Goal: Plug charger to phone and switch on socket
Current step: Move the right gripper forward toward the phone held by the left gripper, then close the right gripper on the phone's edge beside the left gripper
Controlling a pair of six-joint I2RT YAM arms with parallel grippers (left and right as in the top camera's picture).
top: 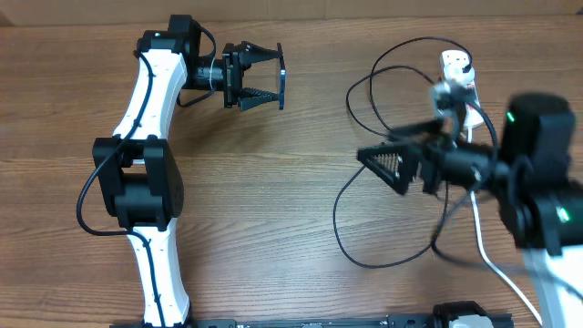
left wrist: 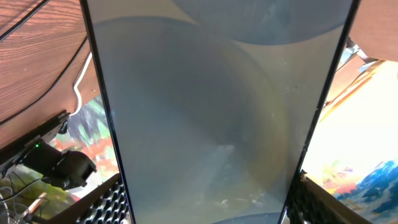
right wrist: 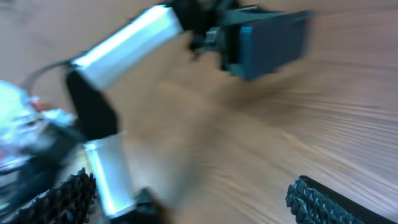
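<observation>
The phone is held off the table, edge-on from above, with my left gripper shut on its two long sides. In the left wrist view the phone fills the frame between the ribbed fingers. My right gripper hovers open over the table's right half, with nothing between its fingers. Its blurred view shows the phone ahead of it. The charger's black cable loops across the right side of the table. Its connector end I cannot make out. The white socket lies at the back right.
A thick white cord runs from the socket area toward the front right edge, partly under my right arm. A black cable loop lies in front of the right gripper. My left arm stands along the left side.
</observation>
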